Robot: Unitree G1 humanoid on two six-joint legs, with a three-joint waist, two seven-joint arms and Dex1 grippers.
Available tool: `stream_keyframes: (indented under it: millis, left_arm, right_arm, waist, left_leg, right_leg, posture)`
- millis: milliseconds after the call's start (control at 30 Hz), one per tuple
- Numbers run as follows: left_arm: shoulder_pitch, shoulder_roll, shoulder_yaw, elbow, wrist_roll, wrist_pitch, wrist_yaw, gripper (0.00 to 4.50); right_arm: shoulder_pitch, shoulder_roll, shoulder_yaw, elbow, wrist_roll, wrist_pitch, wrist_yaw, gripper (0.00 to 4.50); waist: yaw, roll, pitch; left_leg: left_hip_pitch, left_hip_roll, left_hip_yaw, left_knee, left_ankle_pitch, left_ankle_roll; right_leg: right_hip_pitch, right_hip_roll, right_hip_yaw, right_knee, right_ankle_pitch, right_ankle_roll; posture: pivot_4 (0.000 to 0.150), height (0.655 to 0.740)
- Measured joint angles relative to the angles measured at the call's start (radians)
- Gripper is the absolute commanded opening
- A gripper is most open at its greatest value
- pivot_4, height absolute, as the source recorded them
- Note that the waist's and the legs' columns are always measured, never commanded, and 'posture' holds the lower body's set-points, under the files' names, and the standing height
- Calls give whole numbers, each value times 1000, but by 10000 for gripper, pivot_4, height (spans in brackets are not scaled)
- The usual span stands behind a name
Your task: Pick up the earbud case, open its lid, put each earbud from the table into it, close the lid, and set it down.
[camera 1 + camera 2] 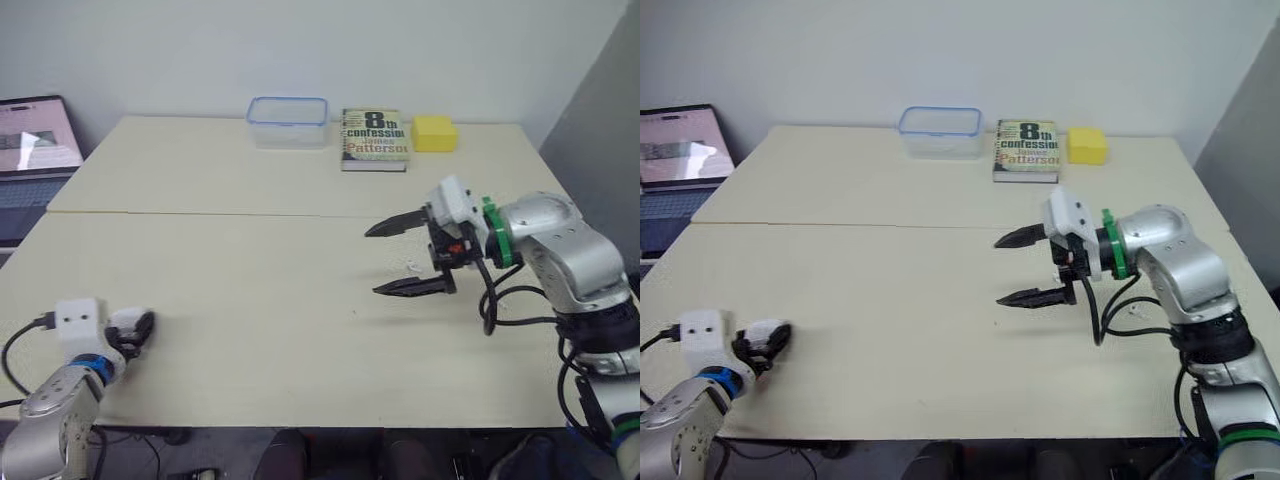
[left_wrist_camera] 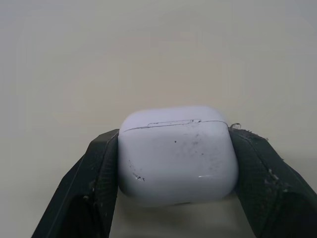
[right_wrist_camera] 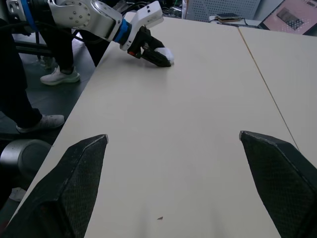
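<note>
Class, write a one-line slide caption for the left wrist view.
The left gripper holds the closed white earbud case between its black fingers over the pale table.

The earbud case [image 2: 177, 153] is smooth, glossy white plastic (flecked with dark specks and scuffs). The fingers [image 2: 94, 193] flanking it are matt black, finely grained. The table [image 1: 250, 300] looks smooth, matt, pale. Upper centre, bare table.
</note>
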Motion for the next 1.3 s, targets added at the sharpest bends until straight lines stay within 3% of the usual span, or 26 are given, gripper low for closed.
stream_keyframes:
  millis: [200,400,667,867,1300]
  left_arm:
    - [-111,-35,-325,-36,25,-197,-301,28425]
    - [-281,-77,-567,-25,100,-548,-557,28425]
    - [-400,-133,-614,146,134,-856,-672,28425]
    - [-419,-144,-623,184,134,-950,-702,28425]
    - [-412,-152,-625,190,134,-976,-704,28425]
  right_arm:
    - [173,-83,-169,-208,210,342,-168,45000]
    - [215,56,-307,-302,503,753,-503,45000]
    - [214,261,-337,-240,604,994,-796,45000]
    - [200,377,-354,-192,642,1038,-898,45000]
    - [182,415,-313,-145,651,1038,-947,45000]
  waist:
    - [20,2,0]
    - [-10,1,1]
    - [-13,1,1]
    - [-14,1,1]
    - [-18,1,1]
  left_leg:
    - [-12,0,0,5,1,1]
    - [-12,2,5,3,1,1]
    - [-12,4,3,4,1,2]
    - [-12,4,5,4,1,2]
    - [-12,4,4,4,1,2]
  right_leg:
    - [-6,0,-1,-2,3,2]
    - [-11,8,2,1,4,1]
    - [-12,17,1,3,3,3]
    - [-12,17,1,2,3,3]
    - [-12,17,1,3,3,4]
  posture:
    - [1500,7278]
    - [1500,7278]
    - [1500,7278]
    - [1500,7278]
    - [1500,7278]
